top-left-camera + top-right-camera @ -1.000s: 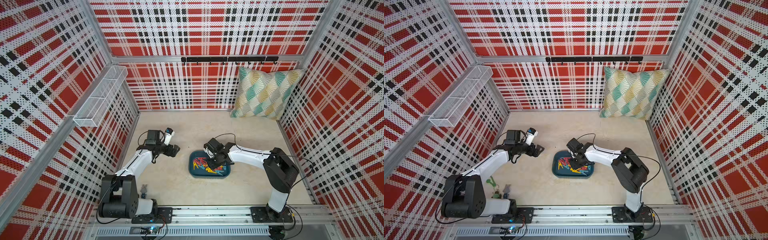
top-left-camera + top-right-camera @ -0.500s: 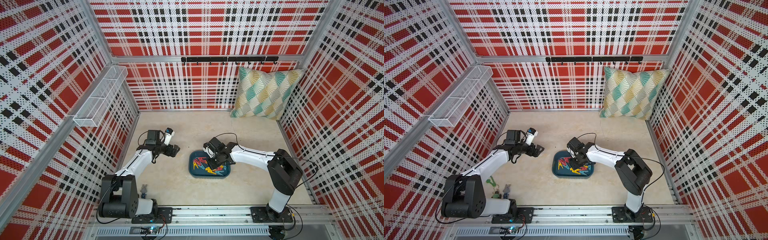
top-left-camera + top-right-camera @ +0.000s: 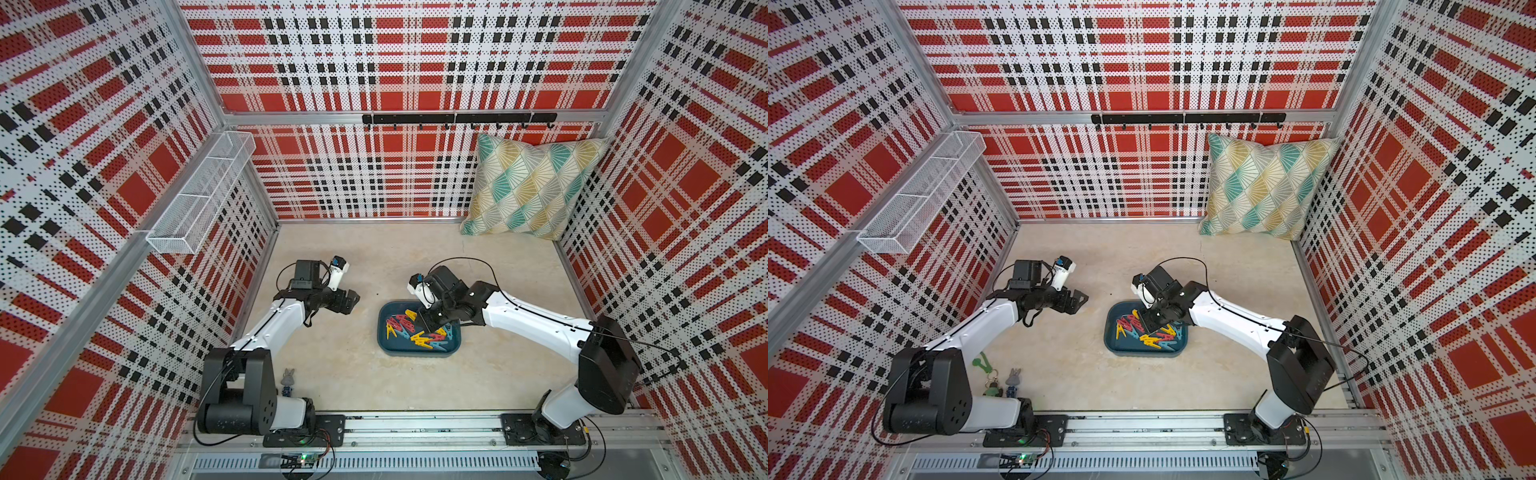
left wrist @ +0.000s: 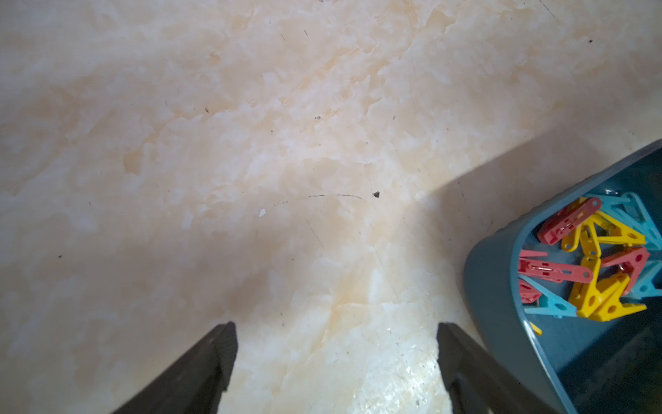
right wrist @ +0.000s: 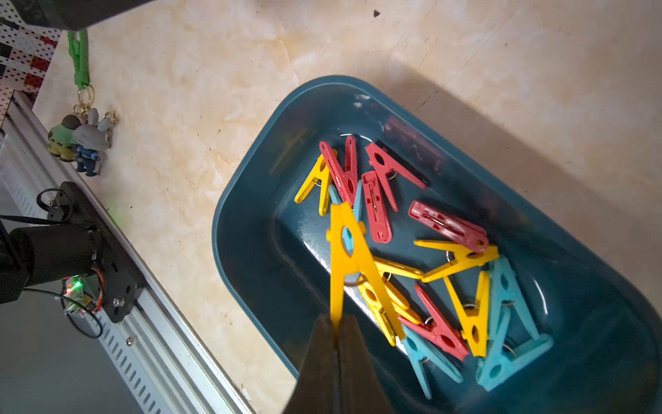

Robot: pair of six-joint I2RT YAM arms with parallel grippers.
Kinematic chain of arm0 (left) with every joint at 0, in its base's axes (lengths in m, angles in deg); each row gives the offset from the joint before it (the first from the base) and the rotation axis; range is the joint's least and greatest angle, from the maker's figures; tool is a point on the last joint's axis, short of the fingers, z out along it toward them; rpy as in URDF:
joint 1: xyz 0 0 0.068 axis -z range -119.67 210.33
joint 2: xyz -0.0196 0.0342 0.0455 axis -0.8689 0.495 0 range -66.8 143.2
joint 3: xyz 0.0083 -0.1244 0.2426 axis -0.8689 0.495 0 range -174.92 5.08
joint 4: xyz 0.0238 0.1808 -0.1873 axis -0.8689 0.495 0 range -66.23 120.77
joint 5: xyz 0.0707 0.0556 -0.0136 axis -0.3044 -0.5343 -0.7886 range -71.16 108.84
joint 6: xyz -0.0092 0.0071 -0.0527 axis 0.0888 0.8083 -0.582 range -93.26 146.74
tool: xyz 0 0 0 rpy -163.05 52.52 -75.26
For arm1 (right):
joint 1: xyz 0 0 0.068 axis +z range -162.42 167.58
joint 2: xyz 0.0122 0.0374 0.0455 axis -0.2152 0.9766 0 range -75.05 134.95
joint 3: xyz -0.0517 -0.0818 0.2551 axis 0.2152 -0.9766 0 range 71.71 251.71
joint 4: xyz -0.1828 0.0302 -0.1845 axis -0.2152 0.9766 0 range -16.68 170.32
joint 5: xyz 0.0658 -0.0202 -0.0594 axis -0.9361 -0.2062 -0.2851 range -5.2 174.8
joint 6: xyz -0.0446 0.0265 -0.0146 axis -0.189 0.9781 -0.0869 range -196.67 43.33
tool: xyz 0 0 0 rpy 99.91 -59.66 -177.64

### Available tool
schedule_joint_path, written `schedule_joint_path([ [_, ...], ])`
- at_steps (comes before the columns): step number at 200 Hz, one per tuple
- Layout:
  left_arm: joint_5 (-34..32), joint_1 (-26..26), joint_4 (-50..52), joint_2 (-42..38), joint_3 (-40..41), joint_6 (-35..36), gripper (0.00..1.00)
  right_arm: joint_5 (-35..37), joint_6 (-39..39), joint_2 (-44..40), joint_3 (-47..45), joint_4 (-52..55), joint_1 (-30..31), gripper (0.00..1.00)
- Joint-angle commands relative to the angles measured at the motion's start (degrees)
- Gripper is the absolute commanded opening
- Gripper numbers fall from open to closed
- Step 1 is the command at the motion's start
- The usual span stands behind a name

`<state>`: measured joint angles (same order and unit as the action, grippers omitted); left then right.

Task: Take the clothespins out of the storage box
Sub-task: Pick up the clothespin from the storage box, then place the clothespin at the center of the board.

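Moved: right arm elbow sits further out to its own side than 1 s ago; right gripper has gone from slightly apart to closed. left arm unchanged.
right gripper: jaws pressed together on the tip of 1 leg of a yellow clothespin, raised above the storage box. Pin body sticks out ahead of the fingers, over a blue one. It's clear of the heap.
left gripper: jaws spread wide, nothing between them, above bare table, just beside the box rim.
clothespins: yellow, red and light blue, loose heap in the box, several overlapping.
storage box: dark teal, flat on the table, between the 2 arms in both top views.
other: keychain with small figures and a green strap, near the left arm base. pillow in the far corner. mesh basket on the side wall.
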<state>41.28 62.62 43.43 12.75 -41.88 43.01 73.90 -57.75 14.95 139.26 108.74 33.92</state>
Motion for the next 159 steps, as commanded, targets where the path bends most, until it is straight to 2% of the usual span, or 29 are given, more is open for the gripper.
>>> schedule_joint_path([
  [1, -0.2, -0.1, -1.3, 0.3, 0.7, 0.0, 0.93, 5.2, 2.5, -2.8, 0.1, 0.7, -2.4, 0.01],
  [53, -0.6, -0.1, -1.5, 0.3, 0.6, -0.1, 0.93, 12.5, 7.1, -6.6, -3.7, -1.7, -15.5, 0.02],
  [67, -0.6, -0.1, -1.6, 0.3, 0.7, -0.1, 0.93, 11.8, 7.6, -5.6, -4.0, -2.7, -19.9, 0.02],
  [102, -1.1, 0.1, -1.6, 0.4, 0.6, -0.1, 0.93, 15.2, 6.6, 3.1, 0.4, -3.8, -26.5, 0.03],
  [159, -1.8, 0.5, -1.8, 0.3, 0.5, -0.3, 0.93, 15.3, 7.1, 17.9, 11.5, -5.1, -30.0, 0.04],
])
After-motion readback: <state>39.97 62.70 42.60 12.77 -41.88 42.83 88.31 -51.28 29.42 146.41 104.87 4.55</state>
